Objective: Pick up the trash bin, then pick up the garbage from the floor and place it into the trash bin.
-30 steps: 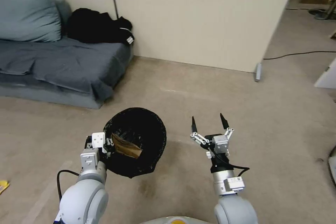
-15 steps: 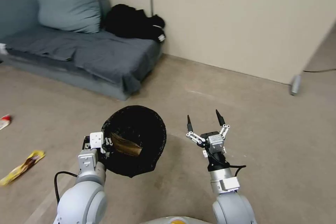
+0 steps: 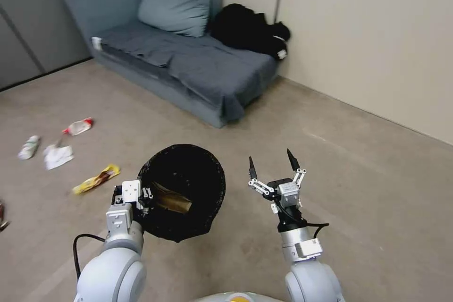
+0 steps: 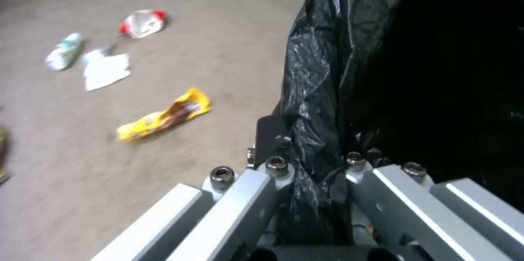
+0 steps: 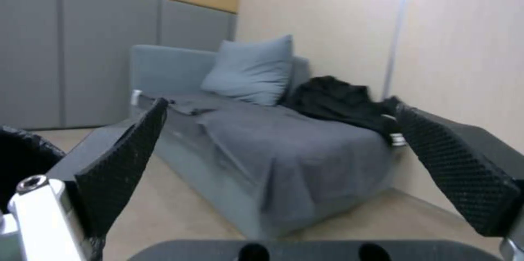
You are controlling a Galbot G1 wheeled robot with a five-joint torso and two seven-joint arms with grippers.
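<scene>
Left end effector [image 3: 141,197] was clamped on the trash bin's [image 3: 181,191] bag-lined rim, carrying it off the floor with its mouth up, so your right end effector [image 3: 273,166], just beside it, stayed spread, empty for the garbage [image 3: 96,179] well off beyond the bin.

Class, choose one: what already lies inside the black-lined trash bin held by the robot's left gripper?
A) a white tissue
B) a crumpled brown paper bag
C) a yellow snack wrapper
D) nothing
B: a crumpled brown paper bag rests inside the round black-bag-lined trash bin; the left gripper grips its rim.
</scene>
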